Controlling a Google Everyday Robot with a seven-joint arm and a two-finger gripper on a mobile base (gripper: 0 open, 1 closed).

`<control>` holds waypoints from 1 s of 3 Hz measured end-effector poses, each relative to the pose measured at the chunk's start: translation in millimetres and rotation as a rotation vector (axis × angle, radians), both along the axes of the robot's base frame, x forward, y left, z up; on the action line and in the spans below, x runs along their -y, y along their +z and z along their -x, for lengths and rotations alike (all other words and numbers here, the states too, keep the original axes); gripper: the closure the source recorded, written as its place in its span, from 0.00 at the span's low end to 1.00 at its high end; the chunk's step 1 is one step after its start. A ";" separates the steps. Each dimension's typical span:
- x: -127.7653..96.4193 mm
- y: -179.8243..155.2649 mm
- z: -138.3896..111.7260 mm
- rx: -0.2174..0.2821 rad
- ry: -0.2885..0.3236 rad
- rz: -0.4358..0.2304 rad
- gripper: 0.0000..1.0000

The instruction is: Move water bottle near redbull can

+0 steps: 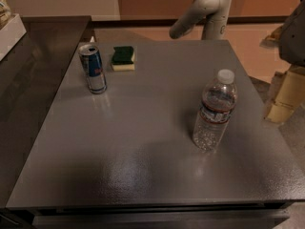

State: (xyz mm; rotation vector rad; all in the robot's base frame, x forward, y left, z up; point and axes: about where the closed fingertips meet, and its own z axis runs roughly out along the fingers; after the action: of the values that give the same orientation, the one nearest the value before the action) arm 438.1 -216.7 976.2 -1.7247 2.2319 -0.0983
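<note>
The water bottle (214, 111) is clear ribbed plastic with a white cap and a red-and-white label band. It stands upright on the right half of the grey table (143, 142). The redbull can (93, 68), blue and silver with a red logo, stands upright at the table's far left. The two are far apart. My gripper (284, 99) hangs at the right edge of the view, beyond the table's right edge and to the right of the bottle, touching nothing. My arm's pale links (205, 8) rise behind the table's far edge.
A green-and-yellow sponge (123, 58) lies just right of the can near the far edge. A darker counter (33, 66) adjoins the table on the left, with a white object (9, 30) at its far corner. The floor shows to the right.
</note>
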 end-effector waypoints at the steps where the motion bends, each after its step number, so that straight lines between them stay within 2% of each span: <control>1: -0.7 1.4 -0.4 0.002 0.002 -0.005 0.00; 3: -46.0 -2.7 -4.4 -0.020 0.099 -0.213 0.00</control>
State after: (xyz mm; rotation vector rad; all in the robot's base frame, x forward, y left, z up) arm 442.6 -170.7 973.5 -1.7214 2.0808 0.1741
